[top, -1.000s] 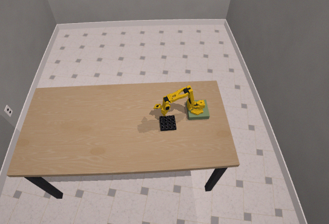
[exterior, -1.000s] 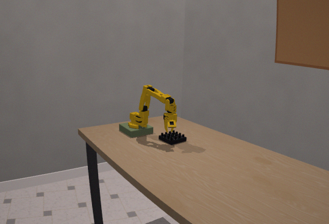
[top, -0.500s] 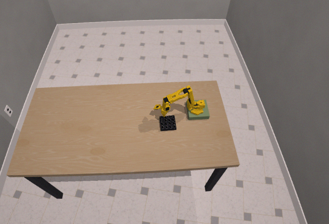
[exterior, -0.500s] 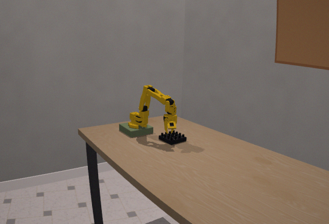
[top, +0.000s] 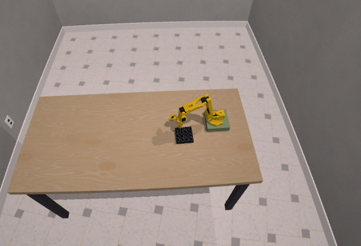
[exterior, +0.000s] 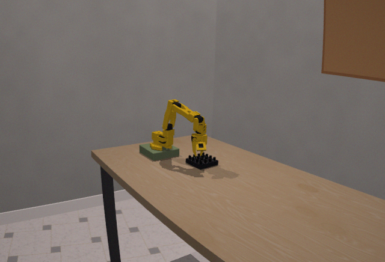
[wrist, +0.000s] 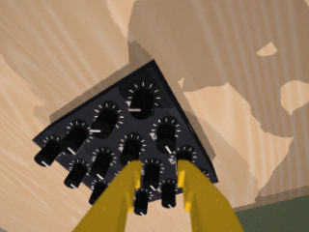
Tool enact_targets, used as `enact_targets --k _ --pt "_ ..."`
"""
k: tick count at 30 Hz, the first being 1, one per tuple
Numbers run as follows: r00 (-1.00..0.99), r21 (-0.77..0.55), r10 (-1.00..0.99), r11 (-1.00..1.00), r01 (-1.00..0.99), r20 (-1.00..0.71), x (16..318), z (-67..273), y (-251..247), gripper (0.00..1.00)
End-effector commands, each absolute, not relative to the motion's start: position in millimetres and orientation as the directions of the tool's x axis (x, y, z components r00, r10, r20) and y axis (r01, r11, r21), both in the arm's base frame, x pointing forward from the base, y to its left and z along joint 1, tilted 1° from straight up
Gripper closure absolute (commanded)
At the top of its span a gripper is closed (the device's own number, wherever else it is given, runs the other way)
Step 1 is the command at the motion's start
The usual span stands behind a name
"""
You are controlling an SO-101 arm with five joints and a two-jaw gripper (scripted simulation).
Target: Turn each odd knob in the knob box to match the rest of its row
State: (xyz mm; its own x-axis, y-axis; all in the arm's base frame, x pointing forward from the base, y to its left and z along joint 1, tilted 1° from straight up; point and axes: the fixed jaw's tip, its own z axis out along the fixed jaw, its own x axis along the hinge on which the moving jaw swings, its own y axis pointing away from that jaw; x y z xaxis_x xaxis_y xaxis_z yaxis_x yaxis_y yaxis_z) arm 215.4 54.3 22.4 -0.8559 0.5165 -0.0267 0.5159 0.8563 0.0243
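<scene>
Near desk's right edge, square black knob box point(top: 184, 142) point(exterior: 201, 165) point(wrist: 126, 127) was overhung by yellow plastic gripper point(top: 176, 123) point(exterior: 198, 152) point(wrist: 160, 169), fingers slightly spread.

Top looks steeply down from afar; exterior faces across the surface point(top: 87, 138) point(exterior: 264, 197) — both share the arm point(top: 193, 104) point(exterior: 186, 111); wrist peers closely past the jaws point(top: 176, 122) point(exterior: 198, 152).

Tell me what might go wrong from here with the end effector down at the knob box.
The knobs stand close together on the knob box, so a fingertip of the end effector could nudge a neighbour off its mark.

In the wrist view the fingers cover part of the box, so a wrongly set knob there might be missed.

The box has no visible clamp; pushing sideways may slide it.
</scene>
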Motion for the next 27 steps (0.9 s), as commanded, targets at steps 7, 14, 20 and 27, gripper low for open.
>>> enact_targets --k 7,14,20,27 --pt "-0.849 0.009 0.528 0.849 0.528 -0.009 211.4 16.8 51.6 0.90" --pt "-0.849 0.009 0.528 0.849 0.528 -0.009 208.9 13.4 50.0 0.90" --pt "-0.849 0.009 0.528 0.849 0.528 -0.009 208.7 13.2 49.9 0.90" --pt "-0.849 0.009 0.528 0.849 0.528 -0.009 209.6 14.9 50.1 0.90"
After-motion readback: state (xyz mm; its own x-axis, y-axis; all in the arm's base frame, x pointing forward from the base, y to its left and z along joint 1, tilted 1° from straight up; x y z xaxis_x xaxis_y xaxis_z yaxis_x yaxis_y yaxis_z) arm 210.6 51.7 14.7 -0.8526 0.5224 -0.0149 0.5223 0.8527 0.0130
